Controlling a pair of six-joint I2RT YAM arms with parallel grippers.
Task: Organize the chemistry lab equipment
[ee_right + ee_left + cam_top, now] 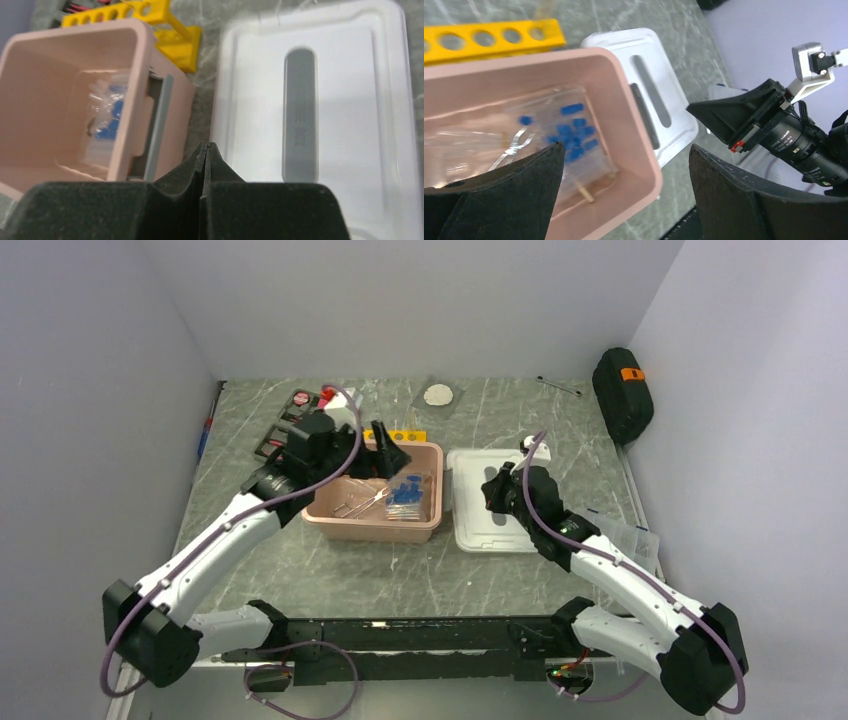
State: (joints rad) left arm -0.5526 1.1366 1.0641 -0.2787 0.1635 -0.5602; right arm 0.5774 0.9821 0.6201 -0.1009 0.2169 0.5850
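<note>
— That pink bin (646, 155) is plastic, smooth but dull, hardly a gleam on it.

— The white lid (350, 100) shines more (milky plastic, slick-looking). The yellow rack (498, 40) is hard plastic too, with a slight gloss.

— The bag (549, 115) is thin clear film, crinkled and glinting; its caps look like blue plastic. A tan clamp (586, 194) looks like bare wood.

— The table (694, 55) looks like veined stone, scuffed and scratched. The left gripper (625, 150) has black fingers (749, 200), matt and grainy.
</note>
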